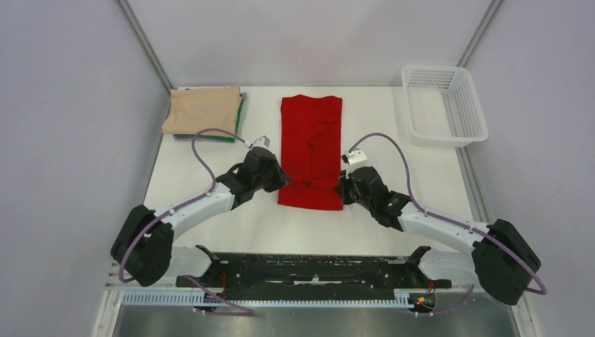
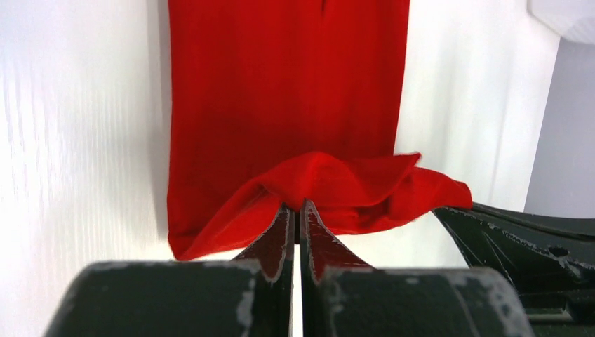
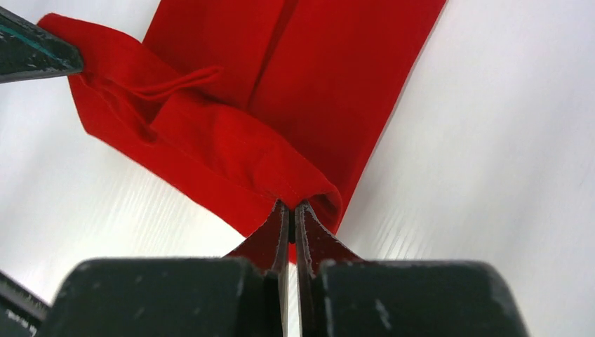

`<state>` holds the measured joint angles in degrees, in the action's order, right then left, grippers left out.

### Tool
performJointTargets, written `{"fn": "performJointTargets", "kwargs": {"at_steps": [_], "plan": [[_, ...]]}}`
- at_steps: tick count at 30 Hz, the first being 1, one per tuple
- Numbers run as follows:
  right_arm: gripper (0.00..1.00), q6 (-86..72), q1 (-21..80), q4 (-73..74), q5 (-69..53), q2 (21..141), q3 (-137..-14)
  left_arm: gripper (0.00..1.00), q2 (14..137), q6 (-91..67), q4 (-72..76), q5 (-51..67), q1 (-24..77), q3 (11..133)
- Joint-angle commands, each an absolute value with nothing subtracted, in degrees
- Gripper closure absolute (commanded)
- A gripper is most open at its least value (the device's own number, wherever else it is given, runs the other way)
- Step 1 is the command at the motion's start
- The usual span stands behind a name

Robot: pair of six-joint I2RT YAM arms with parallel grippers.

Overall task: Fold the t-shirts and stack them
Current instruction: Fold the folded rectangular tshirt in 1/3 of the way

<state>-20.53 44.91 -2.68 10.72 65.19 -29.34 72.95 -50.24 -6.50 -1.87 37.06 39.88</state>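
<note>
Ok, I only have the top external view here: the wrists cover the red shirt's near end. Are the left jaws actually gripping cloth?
Observer: Yes. In the left wrist view the left jaws are shut on a raised pinch of the red t-shirt by its near hem.
Operator: And the right side?
Observer: The right wrist view shows the right jaws shut on the shirt's near right corner, cloth bunched over their tips.
Operator: Is the hem lifted?
Observer: Between the pinches it humps up in a wrinkled ridge.

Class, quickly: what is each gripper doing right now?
Left gripper: shut on the red t-shirt, at its near edge.
Right gripper: shut on the red t-shirt, same edge.
</note>
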Motion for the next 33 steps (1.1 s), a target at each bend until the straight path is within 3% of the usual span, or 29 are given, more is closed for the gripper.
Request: {"fn": "performJointTargets", "kwargs": {"at_steps": [1, 20, 22, 23, 25, 27, 29, 31, 33], "plan": [[1.00, -15.9, 41.2, -7.8, 9.7, 70.1, -35.4, 0.98, 79.9, -44.5, -3.4, -0.3, 34.1, 47.4], [1.00, -12.8, 29.3, -18.3, 1.3, 90.9, -47.1, 0.98, 101.3, -42.3, -1.4, 5.4, 25.2, 63.8], [0.97, -13.6, 28.4, -18.7, 0.4, 93.6, -48.6, 0.97, 102.3, -42.9, -1.1, 4.6, 24.9, 64.4], [0.92, -14.2, 27.9, -18.8, 0.1, 94.6, -49.3, 0.93, 102.8, -42.9, -1.1, 4.5, 24.8, 64.8], [0.78, -15.9, 26.6, -19.8, -1.6, 97.0, -50.6, 0.70, 104.0, -42.6, -1.2, 4.6, 24.4, 66.5], [0.75, -17.8, 24.9, -21.6, -4.0, 99.3, -52.2, 0.57, 105.1, -42.2, -1.2, 4.5, 24.0, 68.5], [0.66, -20.0, 22.8, -23.3, -7.1, 101.9, -55.1, 0.37, 106.3, -41.9, -2.0, 3.7, 23.2, 71.4], [0.50, -21.9, 20.6, -24.4, -12.8, 103.7, -58.1, 0.06, 107.0, -42.0, -3.5, 3.8, 22.1, 74.2], [0.37, -22.5, 19.3, -24.8, -16.3, 104.0, -59.6, 0.00, 106.1, -42.0, -3.9, 4.1, 21.4, 75.4]]}}
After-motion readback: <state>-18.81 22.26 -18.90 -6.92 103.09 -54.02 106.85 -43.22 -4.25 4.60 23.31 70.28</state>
